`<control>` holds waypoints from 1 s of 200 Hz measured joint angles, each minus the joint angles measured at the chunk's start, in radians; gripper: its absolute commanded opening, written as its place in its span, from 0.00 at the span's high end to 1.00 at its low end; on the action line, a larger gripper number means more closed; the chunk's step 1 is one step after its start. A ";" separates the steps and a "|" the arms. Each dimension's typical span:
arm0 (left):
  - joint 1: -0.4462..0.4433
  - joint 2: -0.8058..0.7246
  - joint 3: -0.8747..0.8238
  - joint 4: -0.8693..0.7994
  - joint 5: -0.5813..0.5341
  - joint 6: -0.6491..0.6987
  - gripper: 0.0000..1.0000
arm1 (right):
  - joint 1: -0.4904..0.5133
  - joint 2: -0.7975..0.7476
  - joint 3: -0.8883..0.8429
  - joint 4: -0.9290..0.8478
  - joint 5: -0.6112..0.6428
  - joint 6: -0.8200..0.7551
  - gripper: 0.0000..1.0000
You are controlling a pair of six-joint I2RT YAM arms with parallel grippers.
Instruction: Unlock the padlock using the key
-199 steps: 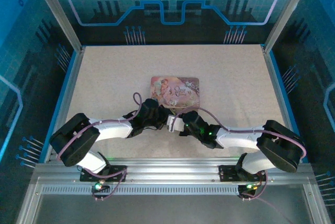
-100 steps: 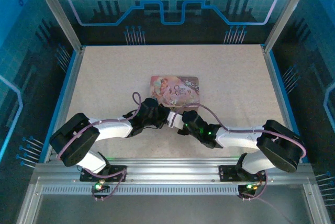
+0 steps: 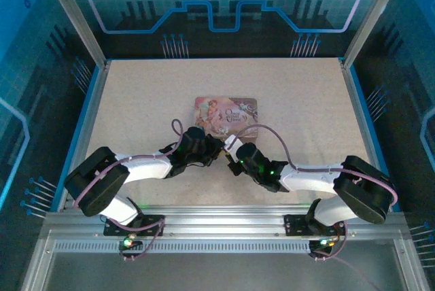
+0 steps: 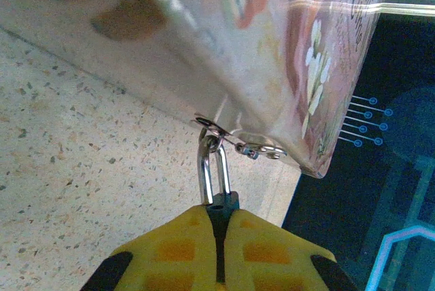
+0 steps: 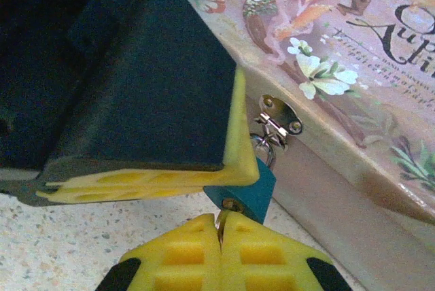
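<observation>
While the left gripper (image 4: 219, 219) has its yellow pads pressed together on the body of the padlock (image 4: 221, 204), we see the lock's thin silver shackle rising from the pads and passing through a small metal hasp (image 5: 279, 120) on the side of the pink picture-printed tin (image 3: 227, 113). In the right wrist view the padlock's body looks teal and sits just beside the tin's side wall, low over the speckled table (image 4: 81, 168). We find the right gripper (image 5: 221, 228) directly beneath it, its two yellow pads closed tight with only a thin seam between them. A sliver of metal, the key (image 5: 222, 218), is pinched at their tips and meets the underside of the lock body. How deep it sits we cannot tell. A broad black finger (image 5: 149, 80) of the left gripper, edged with yellow padding, crowds the upper left of that view and covers part of the lock body. From above, the two arms meet nose to nose at the tin's near edge, and their black wrists and lilac cables (image 3: 272, 143) hide lock and key. Blue-lit panels (image 3: 224, 5) wall the table and an aluminium rail (image 3: 224, 226) runs along its near edge.
</observation>
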 measured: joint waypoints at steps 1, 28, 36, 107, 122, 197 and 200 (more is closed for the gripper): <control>0.000 0.000 0.000 0.000 0.000 0.000 1.00 | 0.000 0.000 0.000 0.000 0.000 0.003 1.00; 0.000 0.000 0.000 0.000 0.000 0.000 1.00 | 0.000 0.001 0.005 -0.009 -0.007 0.091 1.00; 0.000 0.000 0.000 -0.001 -0.001 0.001 0.98 | 0.000 0.002 0.005 -0.009 -0.009 0.113 1.00; 0.000 -0.006 0.000 -0.007 0.010 0.012 0.69 | -0.006 0.007 0.004 0.007 -0.028 0.287 1.00; 0.000 -0.025 0.000 -0.016 0.012 0.023 0.63 | -0.007 0.007 0.004 0.014 -0.029 0.319 1.00; 0.063 -0.195 0.000 -0.187 0.011 0.122 0.39 | -0.063 0.007 -0.024 0.053 -0.127 0.492 1.00; 0.069 -0.207 0.000 -0.200 0.011 0.135 0.38 | -0.065 0.007 -0.027 0.058 -0.134 0.502 1.00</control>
